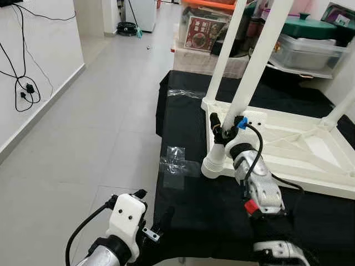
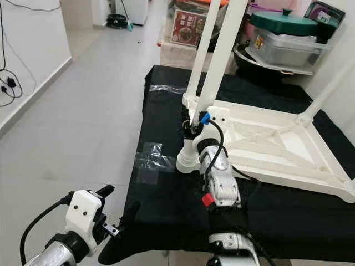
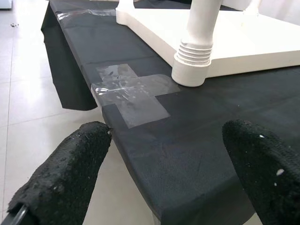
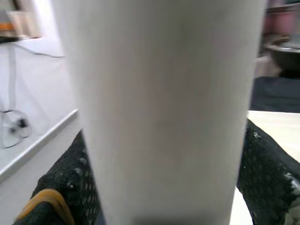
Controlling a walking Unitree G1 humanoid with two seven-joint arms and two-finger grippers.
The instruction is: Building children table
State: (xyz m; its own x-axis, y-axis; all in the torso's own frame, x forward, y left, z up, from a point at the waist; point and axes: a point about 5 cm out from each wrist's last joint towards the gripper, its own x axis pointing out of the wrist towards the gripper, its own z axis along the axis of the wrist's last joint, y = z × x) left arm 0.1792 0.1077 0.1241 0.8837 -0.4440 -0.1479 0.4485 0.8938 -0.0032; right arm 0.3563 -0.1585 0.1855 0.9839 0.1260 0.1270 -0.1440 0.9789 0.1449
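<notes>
One upturned white table top, three white legs standing on it, two grippers, two patches of clear tape on one black cloth.

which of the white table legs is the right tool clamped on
The right tool grips the nearest white plastic leg, the one ending in a ribbed collar at the upturned white tabletop's front corner. The second white leg stands behind it, ungripped.

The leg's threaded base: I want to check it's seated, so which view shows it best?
The left wrist view: the leg's threaded base is close and unobstructed against the tabletop. Both eye views show it smaller below the right gripper; the right wrist view shows plain shaft.
</notes>
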